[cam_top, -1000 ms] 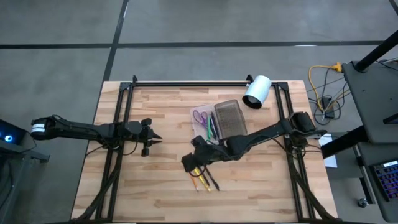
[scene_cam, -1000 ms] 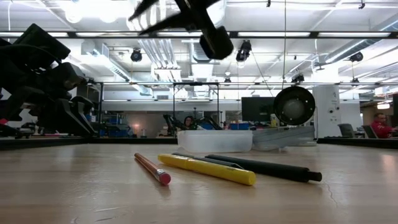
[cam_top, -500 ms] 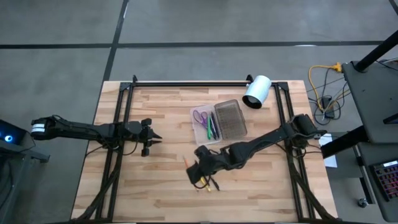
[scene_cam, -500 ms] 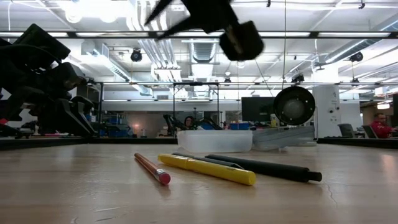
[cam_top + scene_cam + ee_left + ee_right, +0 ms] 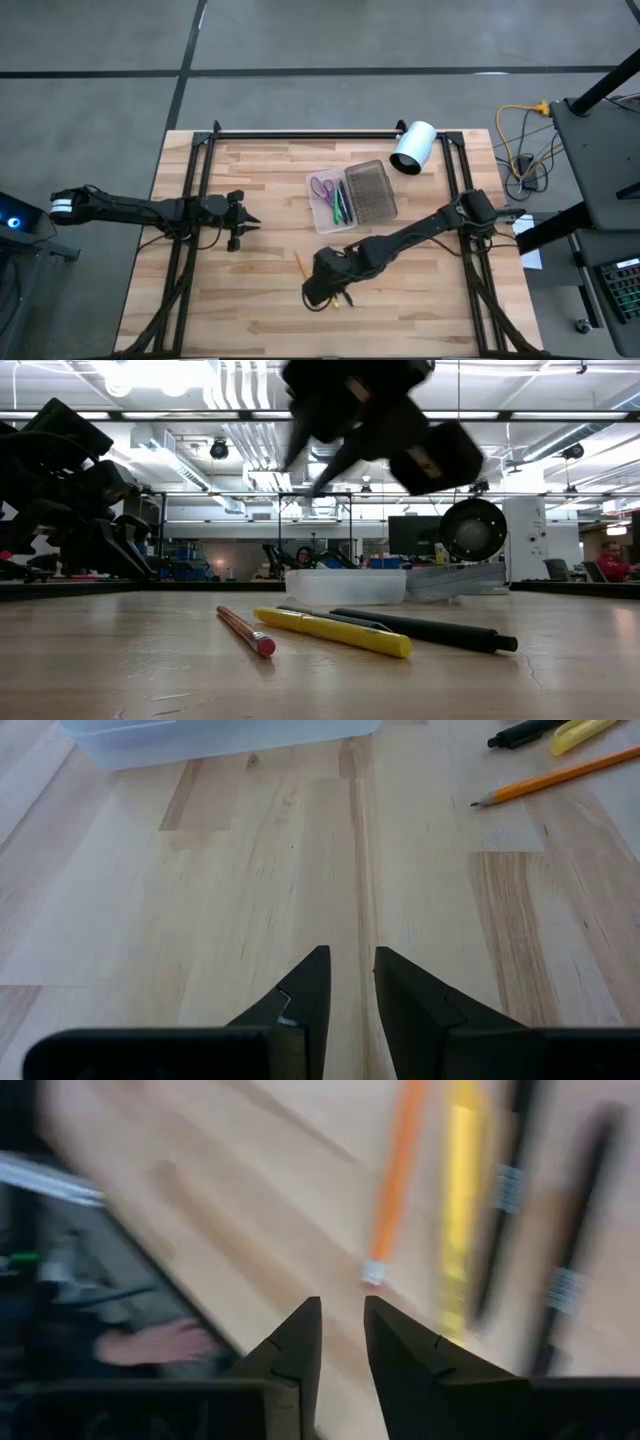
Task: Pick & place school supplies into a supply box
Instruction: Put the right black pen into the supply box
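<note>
Above the loose supplies near the table's front, we are hovering the right gripper (image 5: 340,1335), its fingers parted by a narrow gap and holding nothing. Over the last second we have been swinging it away from the supply box (image 5: 352,197) and down over the orange pencil (image 5: 398,1175), yellow pen (image 5: 460,1200) and two dark pens (image 5: 425,628), so we judge another pick is starting. The eraser end of the pencil is lying just ahead of the fingertips. The box is already holding purple scissors (image 5: 322,186) and a green pen and dark pens (image 5: 340,205). The left gripper (image 5: 347,985) is waiting, slightly open and empty, over bare wood at the left.
</note>
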